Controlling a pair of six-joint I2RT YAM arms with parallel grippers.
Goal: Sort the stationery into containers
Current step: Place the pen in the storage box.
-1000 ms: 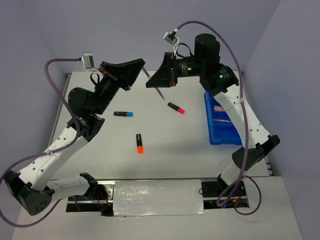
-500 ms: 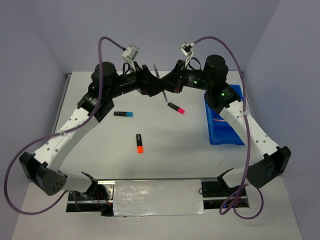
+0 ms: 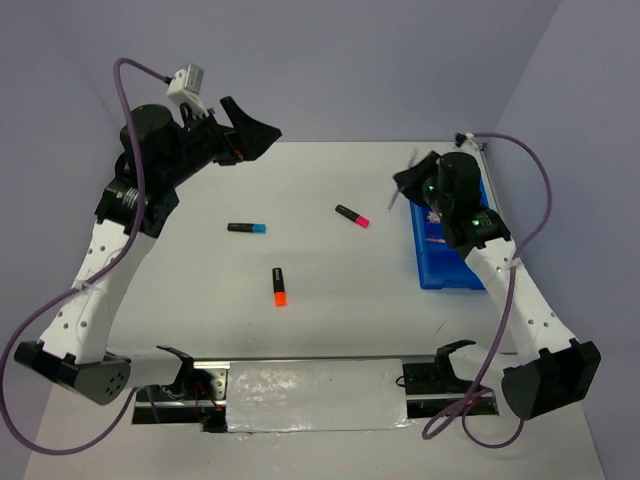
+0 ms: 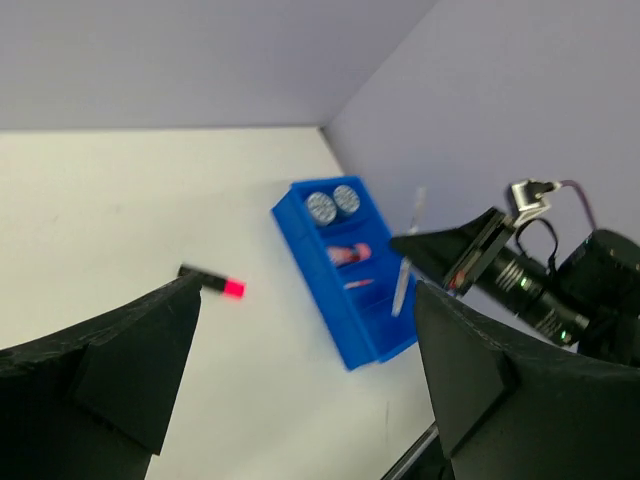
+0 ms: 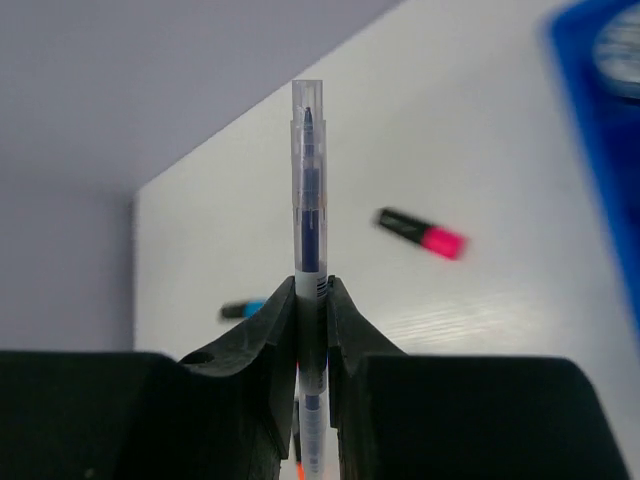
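Top view: both arms have swung apart from mid-worktop. The grey pen (image 3: 391, 198) now rides in my right fingers (image 3: 408, 178), just beside the blue tray (image 3: 445, 272); dropping it in looks next.
Left wrist: my left fingers (image 4: 110, 350) gape wide, empty; two discs (image 4: 322, 206) sit in the tray's far compartment.
Right wrist: right fingers pinch the pen, thin, clear-capped, dark-cored.

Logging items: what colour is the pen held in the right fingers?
The pen is clear with a dark blue core; right wrist view.
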